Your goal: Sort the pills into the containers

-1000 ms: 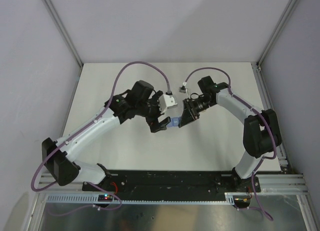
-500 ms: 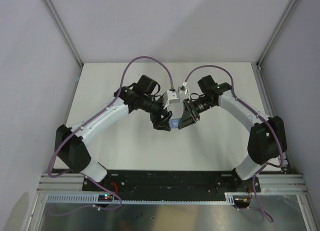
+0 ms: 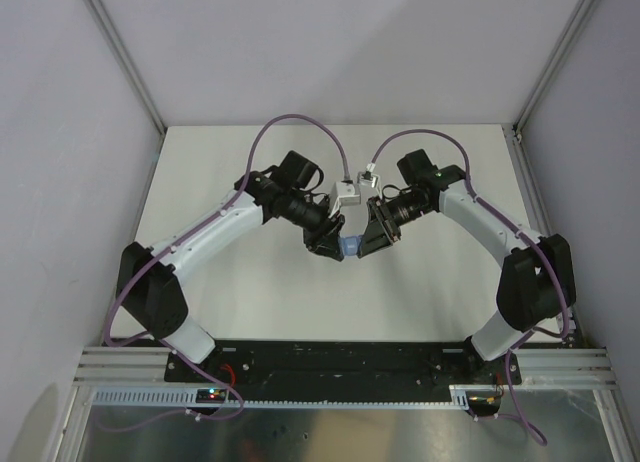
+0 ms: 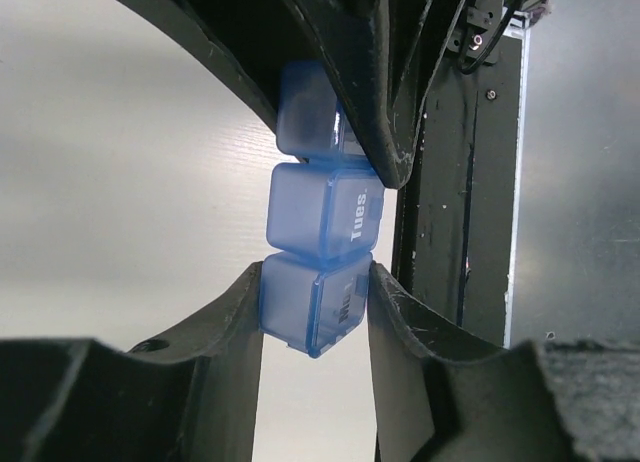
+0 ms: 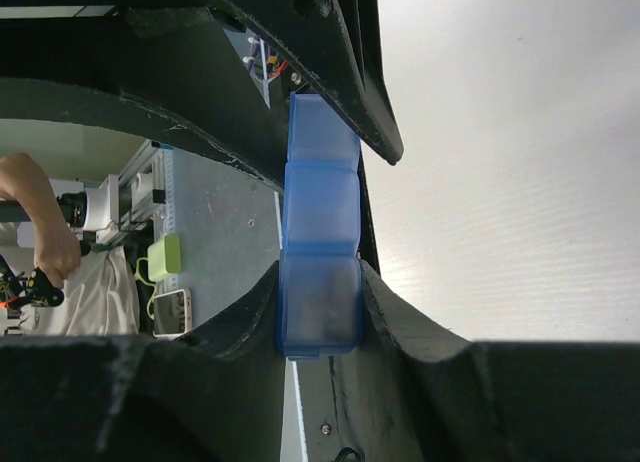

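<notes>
Within the last second the left gripper (image 4: 316,292) had swung in from standing wide and clamped down on one end compartment of the translucent blue plastic strip of three joined square compartments (image 4: 322,217). The right gripper (image 5: 320,287) kept its narrow hold on the opposite end compartment. The strip was thus pinched at both ends and held between the two arms, over the middle of the white worktop (image 3: 420,292). This looked like a handover, or bracing to open a lid, with sorting itself not yet begun. No pills could be made out with any certainty. The middle compartment read "Tues". The lettering on the compartment in the left gripper was too blurred to read.
</notes>
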Robot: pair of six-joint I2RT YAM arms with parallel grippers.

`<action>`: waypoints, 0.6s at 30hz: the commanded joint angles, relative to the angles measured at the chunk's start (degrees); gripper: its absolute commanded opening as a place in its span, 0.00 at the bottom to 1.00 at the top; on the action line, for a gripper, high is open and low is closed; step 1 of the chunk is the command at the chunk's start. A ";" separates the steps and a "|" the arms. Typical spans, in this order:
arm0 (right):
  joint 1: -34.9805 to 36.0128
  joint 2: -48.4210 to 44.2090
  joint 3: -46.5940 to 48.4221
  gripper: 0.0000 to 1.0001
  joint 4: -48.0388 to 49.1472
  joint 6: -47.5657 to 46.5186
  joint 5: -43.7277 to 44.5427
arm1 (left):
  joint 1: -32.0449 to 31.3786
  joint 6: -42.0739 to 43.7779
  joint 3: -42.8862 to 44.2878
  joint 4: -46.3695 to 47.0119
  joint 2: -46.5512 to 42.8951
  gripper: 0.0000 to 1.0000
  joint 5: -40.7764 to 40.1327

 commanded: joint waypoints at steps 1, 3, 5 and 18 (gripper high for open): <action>0.24 -2.86 1.95 0.00 1.68 1.15 -2.21 | -0.14 -0.98 2.42 0.19 0.70 0.04 2.40; 0.28 -2.94 1.87 0.00 1.85 1.29 -1.98 | -0.08 -1.43 2.52 0.23 0.84 0.01 2.65; 0.35 -3.12 1.68 0.00 2.20 1.55 -1.88 | -0.09 -1.92 2.68 0.20 0.97 0.00 2.97; 0.49 -3.78 1.20 0.00 2.58 1.16 -1.35 | -0.07 -3.33 3.05 0.16 0.51 0.35 4.21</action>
